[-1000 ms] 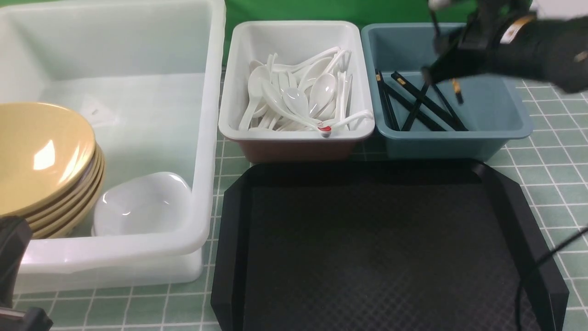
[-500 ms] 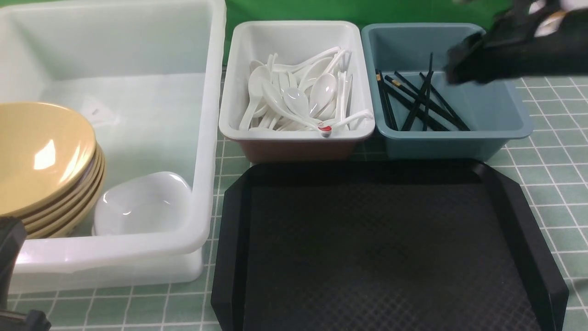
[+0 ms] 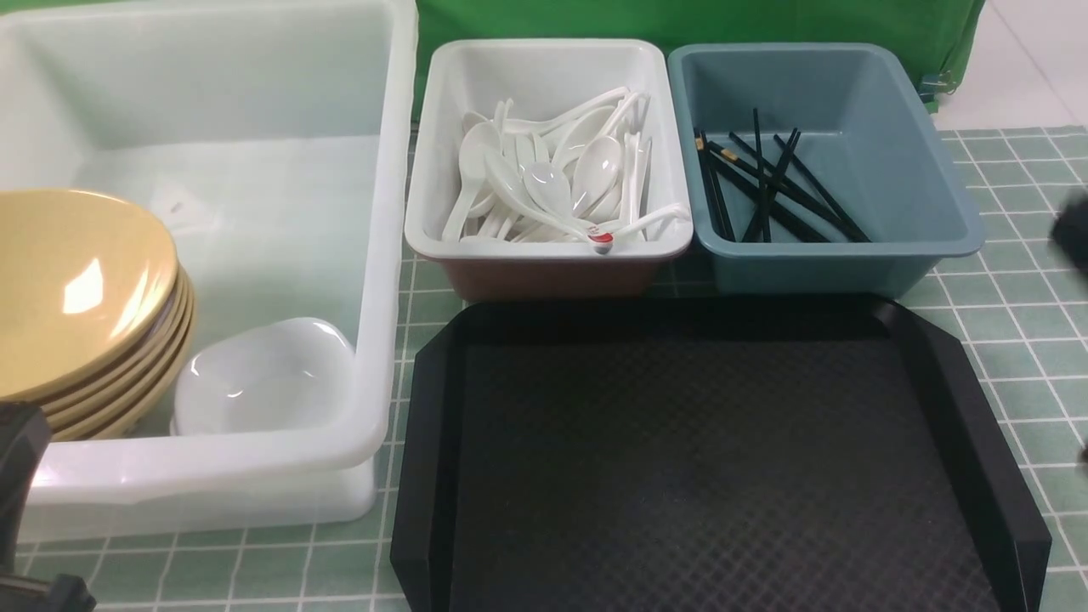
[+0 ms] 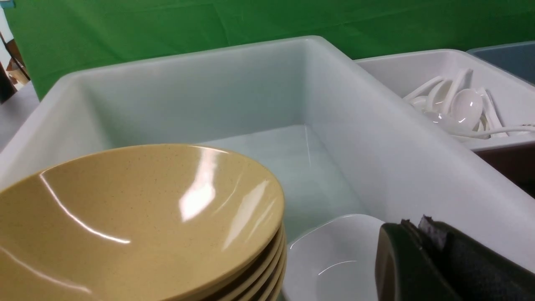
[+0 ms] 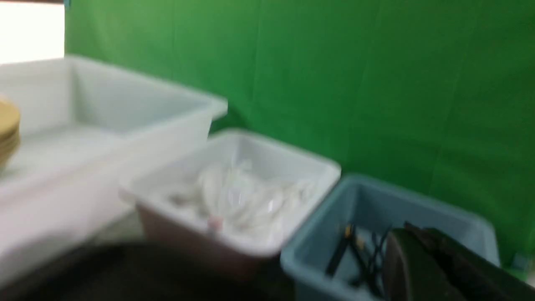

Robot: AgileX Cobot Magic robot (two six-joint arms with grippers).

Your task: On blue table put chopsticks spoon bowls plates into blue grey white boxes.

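Several black chopsticks (image 3: 765, 187) lie crossed in the blue-grey box (image 3: 892, 195). The red-tipped spoon (image 3: 601, 242) rests on the front rim of the white box (image 3: 544, 59), among plain white spoons. A stack of tan bowls (image 3: 76, 280) and a white plate (image 3: 263, 374) sit in the large translucent box (image 3: 387, 255). My left gripper (image 4: 411, 225) is shut and empty, near the plate (image 4: 334, 259) and beside the bowls (image 4: 138, 217). My right gripper (image 5: 407, 232) is blurred; it looks shut and empty, near the blue-grey box (image 5: 418, 200) and its chopsticks (image 5: 355, 251).
A black textured tray (image 3: 705, 459) lies on the blue table (image 3: 1003, 340) in front of the two smaller boxes. A green backdrop stands behind the boxes. My right arm shows as a dark blur (image 3: 1073, 234) at the right edge, and my left arm (image 3: 17, 476) at the bottom left.
My right arm has pulled away from above the blue-grey box, up and to the right. A chopstick that stood upright under it has settled among the others.
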